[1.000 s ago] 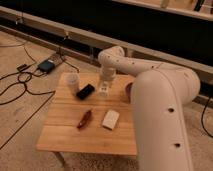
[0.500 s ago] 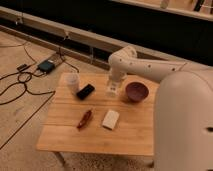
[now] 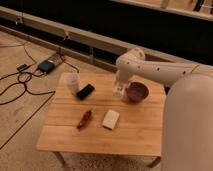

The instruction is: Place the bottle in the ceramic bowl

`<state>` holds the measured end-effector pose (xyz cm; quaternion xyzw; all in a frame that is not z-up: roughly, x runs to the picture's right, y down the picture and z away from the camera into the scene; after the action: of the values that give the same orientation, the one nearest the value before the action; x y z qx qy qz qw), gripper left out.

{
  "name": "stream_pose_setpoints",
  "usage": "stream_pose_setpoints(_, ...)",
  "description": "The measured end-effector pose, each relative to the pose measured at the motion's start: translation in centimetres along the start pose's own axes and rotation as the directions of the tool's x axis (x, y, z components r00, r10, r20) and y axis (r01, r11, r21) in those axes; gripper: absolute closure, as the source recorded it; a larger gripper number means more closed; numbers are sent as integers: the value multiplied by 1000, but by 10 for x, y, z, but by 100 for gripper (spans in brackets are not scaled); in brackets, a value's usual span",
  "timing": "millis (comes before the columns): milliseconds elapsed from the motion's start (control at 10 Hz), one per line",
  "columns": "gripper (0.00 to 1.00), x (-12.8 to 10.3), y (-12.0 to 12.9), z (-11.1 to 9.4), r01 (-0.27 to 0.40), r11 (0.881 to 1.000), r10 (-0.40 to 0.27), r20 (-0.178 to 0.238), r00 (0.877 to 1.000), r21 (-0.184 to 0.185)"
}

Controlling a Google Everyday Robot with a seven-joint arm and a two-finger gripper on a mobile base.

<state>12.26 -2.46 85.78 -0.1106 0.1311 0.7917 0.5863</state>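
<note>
A small cream-white bottle [image 3: 118, 92] hangs upright just above the wooden table [image 3: 135, 132], and my gripper [image 3: 119, 88] is shut on it from above. The white arm reaches in from the right and bends down to it. The dark maroon ceramic bowl [image 3: 137, 92] stands on the table right beside the bottle, on its right, and looks empty. The bottle is outside the bowl, close to its left rim.
A pale cup [image 3: 72, 81] stands at the table's back left with a black flat object [image 3: 85, 91] beside it. A reddish-brown item [image 3: 84, 119] and a flat white block [image 3: 110, 119] lie in the middle front. Cables and a box [image 3: 46, 65] lie on the floor at the left.
My gripper has moved right across the table with the bottle, from near the black object to the bowl's left rim. The view has not shifted.
</note>
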Motion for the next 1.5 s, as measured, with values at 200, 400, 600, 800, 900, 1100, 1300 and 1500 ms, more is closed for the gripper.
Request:
stream_pose_setpoints(200, 100, -16, -20, 4, -7, 999, 6, 28, 1000, 36)
stream_pose_setpoints(400, 100, -30, -34, 8, -6, 998, 3, 43, 999, 69)
stream_pose_setpoints(600, 100, -43, -48, 16, 7, 994, -12, 51, 999, 106)
stream_pose_setpoints(800, 100, -52, -62, 27, 11, 989, -19, 53, 998, 146)
stream_pose_setpoints(900, 100, -56, -68, 32, 15, 987, -24, 53, 998, 162)
stream_pose_setpoints(1100, 100, -60, -80, 43, 22, 980, -32, 46, 998, 197)
stream_pose_setpoints(1300, 100, -63, -85, 55, 42, 969, -52, 36, 998, 244)
stream_pose_setpoints(1500, 100, -66, -86, 65, 56, 959, -67, 30, 997, 277)
